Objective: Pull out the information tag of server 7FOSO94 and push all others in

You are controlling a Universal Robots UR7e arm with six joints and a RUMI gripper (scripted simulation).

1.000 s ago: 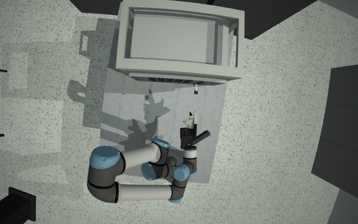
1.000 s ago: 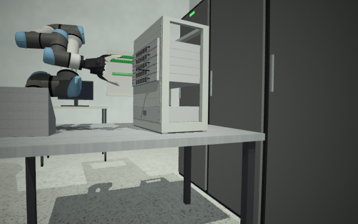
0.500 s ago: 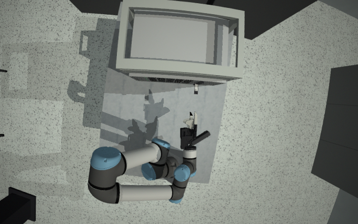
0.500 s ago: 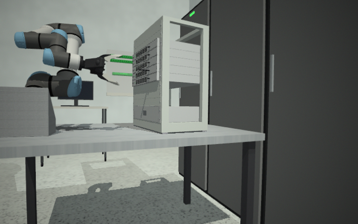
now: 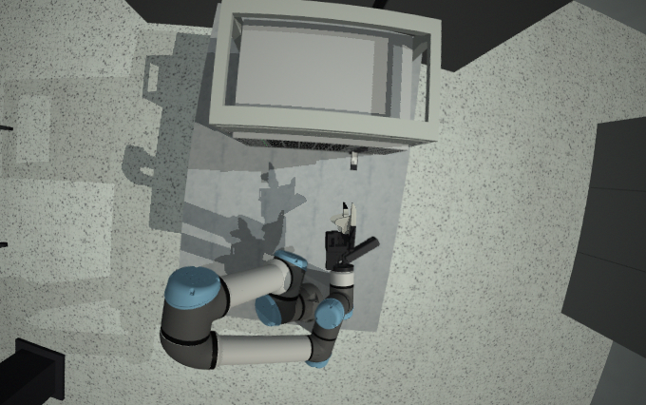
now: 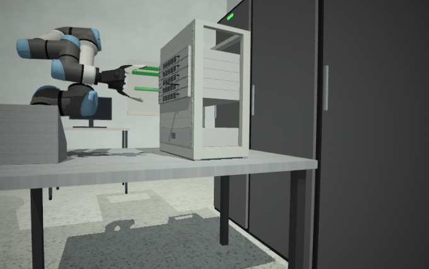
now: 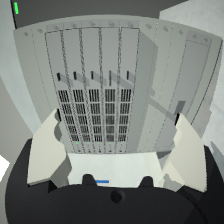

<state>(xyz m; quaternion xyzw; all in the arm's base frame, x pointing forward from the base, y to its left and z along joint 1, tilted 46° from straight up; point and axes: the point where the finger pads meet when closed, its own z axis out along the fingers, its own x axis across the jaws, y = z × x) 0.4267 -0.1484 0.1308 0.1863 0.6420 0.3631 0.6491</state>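
One information tag point(image 5: 353, 161) point(image 6: 171, 83) point(image 7: 110, 78) is seen drawn out from the rack point(image 5: 324, 117) point(image 6: 198, 95) point(image 7: 31, 65), at the upper centre-right of the top view. Its printing cannot be read, so whether server 7FOSO94 has been found cannot be told, nor whether the stop has been reached. The other four tags point(image 7: 92, 75) appear pushed in, at the upper centre of the wrist view. The gripper point(image 5: 348, 205) point(image 6: 143, 83) point(image 7: 118, 111) is spread wide, holding nothing, apart from the rack, which stands upright. Probably left: the label to be checked, then either a clear retreat or this tag's return and further searching.

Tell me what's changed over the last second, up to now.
Very little: the gripper seems to have eased back from the rack by a hair, if at all. Nothing was taken hold of or let go; its jaws stay open. The rack and the protruding information tag look unmoved.
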